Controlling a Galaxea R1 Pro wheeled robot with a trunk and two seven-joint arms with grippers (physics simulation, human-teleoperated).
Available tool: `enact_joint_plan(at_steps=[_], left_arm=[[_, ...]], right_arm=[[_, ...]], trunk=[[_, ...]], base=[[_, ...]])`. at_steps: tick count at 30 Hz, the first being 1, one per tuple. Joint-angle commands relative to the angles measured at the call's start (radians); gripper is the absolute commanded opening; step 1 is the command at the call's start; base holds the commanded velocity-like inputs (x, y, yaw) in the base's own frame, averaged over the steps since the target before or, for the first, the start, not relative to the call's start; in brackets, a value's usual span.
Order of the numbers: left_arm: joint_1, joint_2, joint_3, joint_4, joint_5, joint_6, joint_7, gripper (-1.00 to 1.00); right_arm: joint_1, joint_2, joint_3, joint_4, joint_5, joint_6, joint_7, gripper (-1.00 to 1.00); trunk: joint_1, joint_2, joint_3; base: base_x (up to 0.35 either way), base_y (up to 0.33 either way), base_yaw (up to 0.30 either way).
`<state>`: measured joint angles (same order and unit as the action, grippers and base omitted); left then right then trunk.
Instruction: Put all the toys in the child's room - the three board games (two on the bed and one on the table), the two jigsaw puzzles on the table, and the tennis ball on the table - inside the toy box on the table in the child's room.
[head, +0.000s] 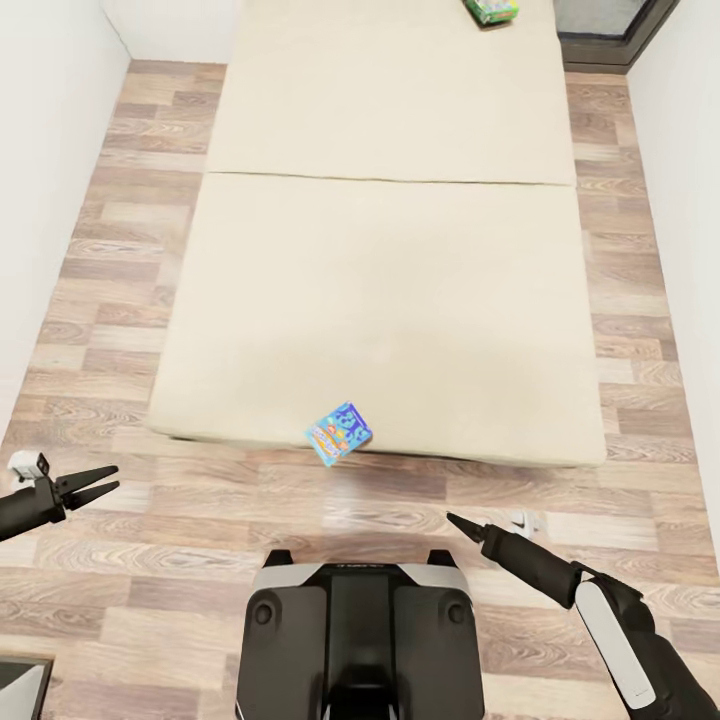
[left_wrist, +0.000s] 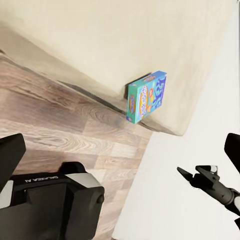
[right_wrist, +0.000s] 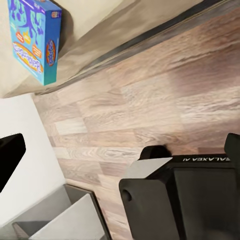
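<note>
Both hands, wide open, carry nothing, so the blue board game at the bed edge and the green one at its far end remain mine to collect.

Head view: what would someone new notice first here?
The big beige bed takes up most of the picture, on a wood-plank floor. A small blue game box sits at its near edge, partly overhanging, just ahead of the robot. A second, green box lies at the far end. Both grippers, left and right, hover empty over the floor.
</note>
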<state>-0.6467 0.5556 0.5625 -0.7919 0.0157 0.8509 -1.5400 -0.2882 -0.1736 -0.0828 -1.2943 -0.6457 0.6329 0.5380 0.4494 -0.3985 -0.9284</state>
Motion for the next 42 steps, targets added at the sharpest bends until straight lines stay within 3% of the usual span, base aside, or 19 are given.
enact_joint_plan(at_steps=[1, 15, 26, 42], left_arm=[[-0.001, 0.000, 0.000, 0.000, -0.002, 0.009, -0.005, 1.00], [-0.001, -0.003, 0.001, 0.000, -0.002, -0.008, -0.001, 1.00], [-0.001, -0.003, 0.002, 0.000, -0.002, -0.023, -0.002, 1.00], [-0.001, -0.005, 0.000, 0.000, 0.001, -0.038, -0.009, 1.00]], right_arm=[[0.000, 0.000, -0.002, 0.000, -0.005, 0.008, 0.000, 1.00], [0.000, 0.000, -0.005, 0.000, -0.007, 0.007, -0.001, 1.00], [0.001, 0.001, 0.002, 0.002, -0.004, -0.019, -0.006, 1.00], [0.001, 0.003, 0.004, 0.008, -0.011, -0.032, -0.007, 1.00]], trunk=[[0.001, -0.001, 0.000], [0.001, -0.001, 0.014], [0.001, -0.001, 0.015], [0.001, -0.001, 0.016]], base=[[0.000, 0.010, 0.207], [-0.018, 0.021, 0.189], [-0.006, -0.102, 0.017], [-0.046, 0.046, -0.010]])
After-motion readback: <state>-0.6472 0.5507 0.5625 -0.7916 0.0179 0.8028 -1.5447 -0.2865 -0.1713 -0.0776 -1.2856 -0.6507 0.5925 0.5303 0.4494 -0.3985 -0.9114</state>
